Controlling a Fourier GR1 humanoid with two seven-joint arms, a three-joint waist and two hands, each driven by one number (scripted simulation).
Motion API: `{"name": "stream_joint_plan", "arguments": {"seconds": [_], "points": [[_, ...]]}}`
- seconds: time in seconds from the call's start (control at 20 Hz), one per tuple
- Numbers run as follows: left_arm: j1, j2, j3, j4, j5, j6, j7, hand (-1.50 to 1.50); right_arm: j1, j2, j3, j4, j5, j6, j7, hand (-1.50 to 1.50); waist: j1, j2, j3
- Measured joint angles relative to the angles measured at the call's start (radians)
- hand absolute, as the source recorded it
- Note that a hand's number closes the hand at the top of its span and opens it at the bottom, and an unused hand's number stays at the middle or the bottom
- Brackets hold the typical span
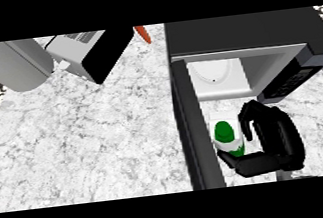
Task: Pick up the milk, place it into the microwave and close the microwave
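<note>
**Green-and-white milk held in front of the open microwave**

Green and white are the colours of the milk (227,139), which is seen standing just in front of the microwave (260,34), near the lower right of the head view. It lies between the open door (194,137) on its left and the right hand (276,140) on its right. The black fingers (249,116) are curled at the carton's right side, and the thumb (239,161) is bent in below it, so the milk is clasped between them. The green top and most of the white body are left uncovered.

The microwave is shown with a dark top, a pale cavity (220,76) open to the front, and a control panel (295,78) at its right. The door is swung out toward the viewer, seen edge-on as a long dark strip. The milk is still outside the cavity, over the marbled grey counter (87,149).

At the upper left, a toaster oven (87,51) with a dark glass front is set at an angle, and a grey rounded object (11,65) lies beside it. An orange tip (143,34) is visible just behind. The left hand is not seen.
</note>
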Motion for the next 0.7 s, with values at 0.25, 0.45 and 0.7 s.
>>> {"name": "stream_joint_plan", "arguments": {"seconds": [0.25, 0.45, 0.7], "points": [[-0.038, 0.008, 0.049, 0.011, 0.024, -0.005, 0.033, -1.50, -0.128, 0.036, -0.034, 0.136, 0.092, -0.098, 0.007, 1.50, 0.002, 0.002, 0.000], [-0.040, 0.011, 0.070, 0.019, 0.039, -0.029, 0.033, -1.50, -0.224, 0.068, -0.068, 0.274, 0.142, -0.167, 0.014, 1.50, 0.005, 0.003, 0.000], [-0.050, 0.017, 0.104, 0.037, 0.062, -0.060, 0.042, -1.50, -0.366, 0.058, -0.173, 0.508, 0.119, -0.148, -0.046, 1.50, 0.009, 0.004, 0.001]]}}
